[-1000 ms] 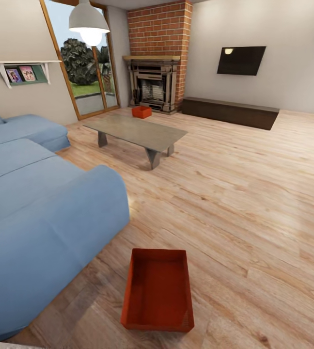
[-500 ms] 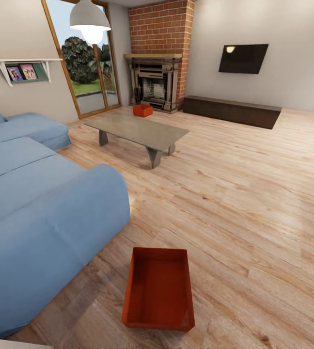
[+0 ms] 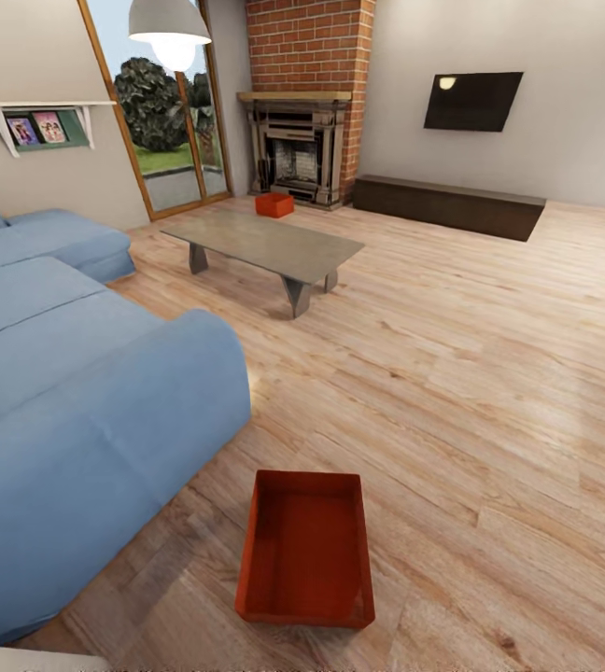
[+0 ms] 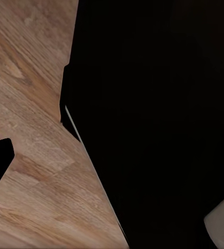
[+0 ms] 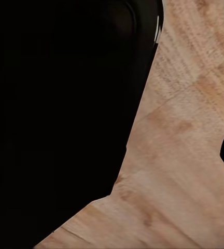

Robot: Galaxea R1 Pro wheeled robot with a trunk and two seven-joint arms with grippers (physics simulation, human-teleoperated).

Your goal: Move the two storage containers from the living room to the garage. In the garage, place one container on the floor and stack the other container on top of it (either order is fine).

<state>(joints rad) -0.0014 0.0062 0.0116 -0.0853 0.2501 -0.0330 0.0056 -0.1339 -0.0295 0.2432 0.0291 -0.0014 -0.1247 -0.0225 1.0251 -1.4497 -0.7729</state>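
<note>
Red-orange and open-topped, one storage container (image 3: 305, 551) lies on the wood floor (image 3: 471, 373) just beside the blue sofa (image 3: 78, 392) in the head view; the second container (image 3: 274, 204) sits beyond the grey table (image 3: 265, 241), before the brick fireplace (image 3: 302, 103). Both wrist views show planks beside black robot body; whether either end effector is wide or narrow cannot be told.
</note>
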